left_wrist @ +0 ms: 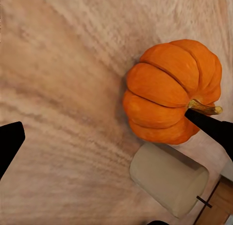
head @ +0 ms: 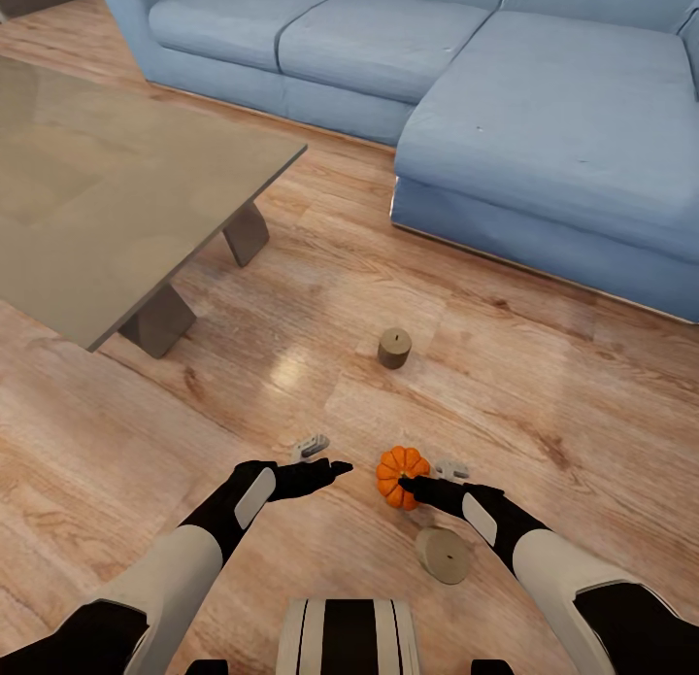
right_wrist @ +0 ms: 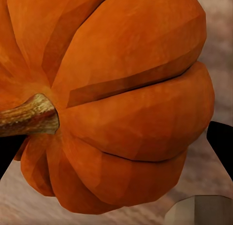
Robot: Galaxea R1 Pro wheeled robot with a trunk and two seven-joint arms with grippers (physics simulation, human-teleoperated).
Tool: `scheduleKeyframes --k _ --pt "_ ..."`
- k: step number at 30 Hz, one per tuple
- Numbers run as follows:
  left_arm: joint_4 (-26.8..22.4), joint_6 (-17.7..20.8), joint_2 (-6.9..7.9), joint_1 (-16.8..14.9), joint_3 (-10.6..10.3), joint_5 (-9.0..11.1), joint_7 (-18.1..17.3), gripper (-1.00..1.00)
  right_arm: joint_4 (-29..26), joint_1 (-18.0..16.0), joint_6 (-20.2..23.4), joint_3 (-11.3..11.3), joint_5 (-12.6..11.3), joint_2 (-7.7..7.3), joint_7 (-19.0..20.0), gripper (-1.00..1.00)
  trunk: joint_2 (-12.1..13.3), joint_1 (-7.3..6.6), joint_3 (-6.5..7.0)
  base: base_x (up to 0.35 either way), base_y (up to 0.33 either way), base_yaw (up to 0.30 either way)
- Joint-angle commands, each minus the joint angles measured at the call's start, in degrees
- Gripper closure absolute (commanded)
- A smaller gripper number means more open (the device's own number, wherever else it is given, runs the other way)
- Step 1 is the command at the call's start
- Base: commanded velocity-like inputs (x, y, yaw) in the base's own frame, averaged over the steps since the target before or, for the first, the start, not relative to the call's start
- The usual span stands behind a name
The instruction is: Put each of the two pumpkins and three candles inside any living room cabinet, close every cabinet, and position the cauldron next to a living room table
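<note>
the step in hand looks like picking up the bright orange ribbed pumpkin (head: 401,476), which sits on the wooden plank floor (head: 544,384) in the lower middle of the head view. to do it well, the right end effector (head: 427,482) should settle so its fingers straddle the widest part of the ribbed body rather than the short brown stem (right_wrist: 29,116), then close squarely; the rounded sides could let it squirt out if pinched off-centre. the tan cylinder candle standing upright, just below the pumpkin in the frame, is close enough to be knocked, so the approach should stay clear of it.

the right end effector is spread, with dark fingers showing at both edges of the right wrist view and the pumpkin between them; whether either finger already touches the skin i cannot tell. the left end effector (head: 320,461) hovers just left of the pumpkin, spread and holding nothing.

a second tan candle (head: 394,348) stands upright higher up, near the middle, well apart from the grey-beige tabletop (head: 107,189) at upper left.
</note>
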Motion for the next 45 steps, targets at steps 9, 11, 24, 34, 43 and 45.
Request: scheduleKeyframes --k 9,11,24,34,43,45 --pt "0.0 0.2 0.02 0.0 -0.1 0.2 0.0 -1.0 0.2 0.0 0.1 0.9 0.4 -0.06 -1.8 1.0 0.0 0.01 -0.04 0.0 0.0 0.0" --pt "0.0 0.2 0.02 0.0 -0.1 0.2 0.0 -1.0 0.2 0.0 0.1 0.9 0.4 -0.06 -1.8 1.0 0.0 0.01 -0.04 0.0 0.0 0.0" --pt "0.0 0.2 0.02 0.0 -0.1 0.2 0.0 -1.0 0.2 0.0 0.1 1.0 0.4 -0.06 -1.8 1.0 0.1 -0.27 2.4 0.0 0.0 0.0" --pt "0.0 0.2 0.02 0.0 -0.1 0.2 0.0 -1.0 0.2 0.1 0.1 1.0 0.4 -0.06 -1.7 1.0 0.3 -0.53 4.62 0.0 0.0 0.0" --pt "0.0 0.2 0.02 0.0 -0.1 0.1 0.2 -1.0 0.2 0.1 0.0 1.0 0.3 -0.06 -1.4 1.0 0.8 -0.95 6.57 0.0 0.0 0.0" --pt "0.0 0.2 0.02 0.0 -0.1 0.2 0.2 -1.0 0.2 0.1 0.0 1.0 0.3 -0.06 -1.3 1.0 1.6 -1.39 6.93 0.0 0.0 0.0"
